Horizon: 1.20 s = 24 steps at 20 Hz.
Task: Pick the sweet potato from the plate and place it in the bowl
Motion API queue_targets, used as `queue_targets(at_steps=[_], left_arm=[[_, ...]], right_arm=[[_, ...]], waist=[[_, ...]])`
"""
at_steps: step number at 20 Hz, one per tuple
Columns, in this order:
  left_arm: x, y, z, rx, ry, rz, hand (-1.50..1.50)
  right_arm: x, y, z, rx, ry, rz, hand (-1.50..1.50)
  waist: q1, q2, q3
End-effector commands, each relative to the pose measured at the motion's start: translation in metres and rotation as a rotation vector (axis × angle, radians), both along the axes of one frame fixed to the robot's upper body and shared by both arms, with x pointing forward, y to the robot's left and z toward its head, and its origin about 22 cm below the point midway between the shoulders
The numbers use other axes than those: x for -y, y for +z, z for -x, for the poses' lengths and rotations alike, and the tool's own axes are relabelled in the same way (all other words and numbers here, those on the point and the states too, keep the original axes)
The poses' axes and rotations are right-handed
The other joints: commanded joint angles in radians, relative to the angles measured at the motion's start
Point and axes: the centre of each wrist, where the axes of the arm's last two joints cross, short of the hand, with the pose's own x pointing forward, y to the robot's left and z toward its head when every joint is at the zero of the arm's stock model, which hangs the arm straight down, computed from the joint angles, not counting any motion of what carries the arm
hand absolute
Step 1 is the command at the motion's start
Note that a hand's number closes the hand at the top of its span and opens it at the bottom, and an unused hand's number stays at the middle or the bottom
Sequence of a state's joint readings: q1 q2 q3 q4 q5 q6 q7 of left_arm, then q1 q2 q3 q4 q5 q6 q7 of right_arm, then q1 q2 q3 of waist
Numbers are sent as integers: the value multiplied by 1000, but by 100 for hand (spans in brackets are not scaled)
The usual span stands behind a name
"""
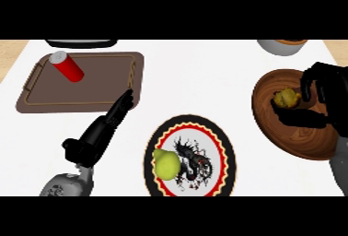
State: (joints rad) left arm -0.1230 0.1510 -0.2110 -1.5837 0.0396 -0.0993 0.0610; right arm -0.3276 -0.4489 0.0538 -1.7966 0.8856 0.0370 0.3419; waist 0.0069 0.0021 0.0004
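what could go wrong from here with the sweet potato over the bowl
1. The right robot hand is curled round the sweet potato near the wooden bowl's upper part; opening too soon may let it roll toward the rim.
2. Withdrawing, the fingers might catch the rim and shift the bowl.
3. The pear sits at the plate's left edge; the left robot hand, open beside it, could nudge it.

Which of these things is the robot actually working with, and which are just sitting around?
In use: sweet potato, held by the right hand over the wooden bowl; the bowl it is meant to go into.

Lying about: green pear on the patterned plate, red can on the brown tray, resting left hand.
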Motion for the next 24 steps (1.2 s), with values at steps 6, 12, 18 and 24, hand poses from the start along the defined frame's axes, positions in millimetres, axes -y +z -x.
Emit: queue_targets(at_steps=[6, 12, 18, 24], left_arm=[[3, -8, 0, -11, -3, 0, 0], [11, 12, -10, 4, -10, 6, 0], [3, -1, 6, -9, -19, 14, 0], [2, 8, -3, 0, 7, 5, 0]], right_arm=[[54, -31, -45, -437, -20, -98, 150], [48, -52, -70, -383, 148, -206, -150], [85, -47, -72, -200, 86, -359, -150], [126, -11, -68, -64, -28, -615, -150]], waist=[[8, 5, 0], [2, 1, 0], [4, -1, 0], [-6, -2, 0]])
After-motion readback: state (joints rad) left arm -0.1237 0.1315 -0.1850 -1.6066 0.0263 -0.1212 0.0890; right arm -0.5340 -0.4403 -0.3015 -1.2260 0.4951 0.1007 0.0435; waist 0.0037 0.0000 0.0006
